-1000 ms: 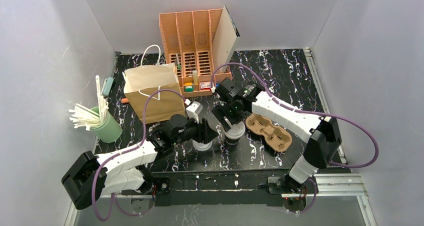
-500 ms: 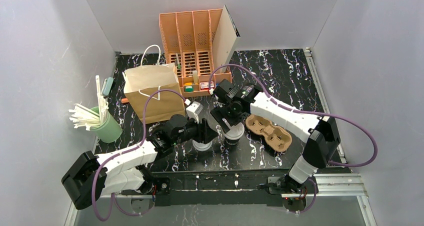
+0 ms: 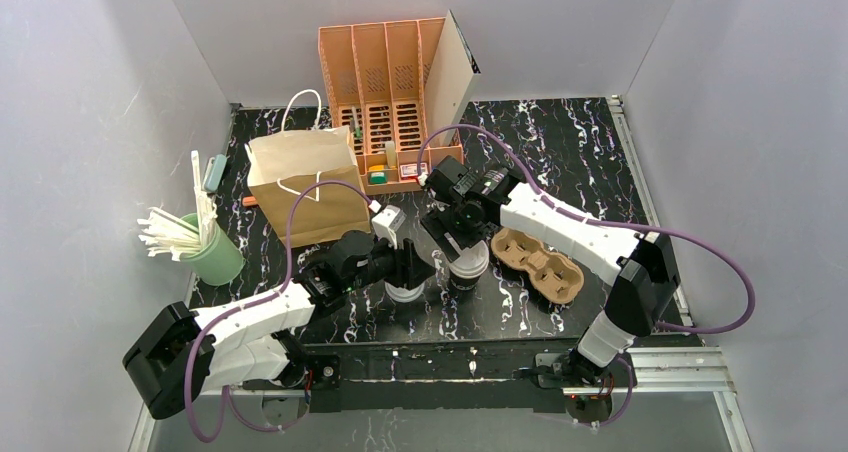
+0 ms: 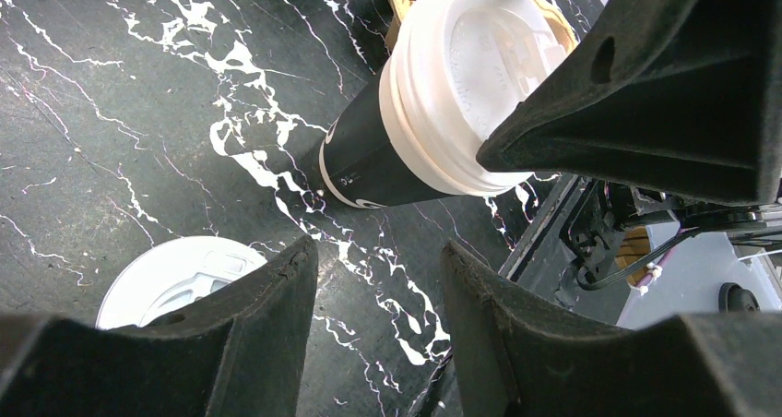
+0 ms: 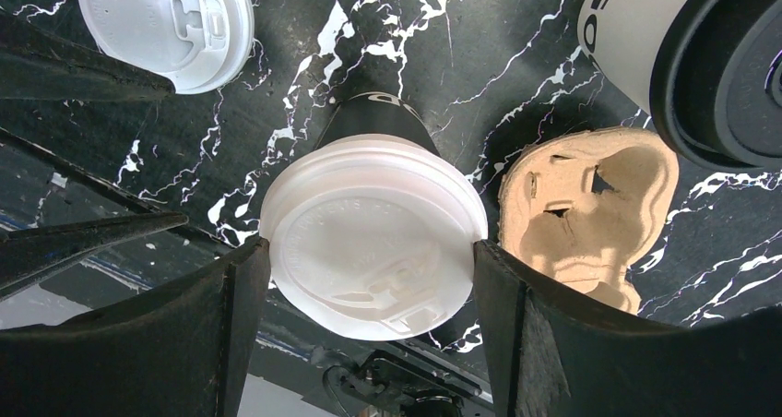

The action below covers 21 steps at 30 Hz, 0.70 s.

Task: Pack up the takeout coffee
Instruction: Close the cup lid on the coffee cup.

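The white cup (image 5: pixel 636 48) wears its black lid (image 5: pixel 728 76) and stands mid-bench just beside the empty carrier (image 3: pixel 540 262), under the right arm and so hidden from above. It is capped but not yet packed: neither gripper touches it, and it has yet to go into the carrier or the bag (image 3: pixel 305 187). The right gripper (image 5: pixel 369 260) clasps the white-lidded black cup (image 4: pixel 369 168) by its rim instead, and the left gripper (image 4: pixel 378 260) hangs half-spread and empty over a flat lid (image 4: pixel 175 274).
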Each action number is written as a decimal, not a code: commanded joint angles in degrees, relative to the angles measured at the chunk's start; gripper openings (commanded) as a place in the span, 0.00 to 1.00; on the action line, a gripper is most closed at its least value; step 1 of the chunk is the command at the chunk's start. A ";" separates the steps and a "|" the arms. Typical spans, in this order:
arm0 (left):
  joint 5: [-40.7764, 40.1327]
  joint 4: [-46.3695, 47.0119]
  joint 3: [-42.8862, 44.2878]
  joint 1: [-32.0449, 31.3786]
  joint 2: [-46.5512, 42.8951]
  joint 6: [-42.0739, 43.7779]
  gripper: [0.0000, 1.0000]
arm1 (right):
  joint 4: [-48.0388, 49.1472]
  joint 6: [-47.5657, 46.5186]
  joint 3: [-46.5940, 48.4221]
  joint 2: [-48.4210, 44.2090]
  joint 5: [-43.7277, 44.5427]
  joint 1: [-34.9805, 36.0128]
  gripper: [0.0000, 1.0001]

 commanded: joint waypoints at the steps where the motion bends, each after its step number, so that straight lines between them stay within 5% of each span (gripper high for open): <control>1: 0.06 0.84 -0.32 0.13 -0.62 0.64 0.49 | -0.30 -0.79 1.53 0.26 0.48 0.26 0.77; 21: 0.15 0.60 0.20 0.08 -0.54 0.82 0.49 | -0.80 -1.16 0.63 0.59 -0.85 0.42 0.79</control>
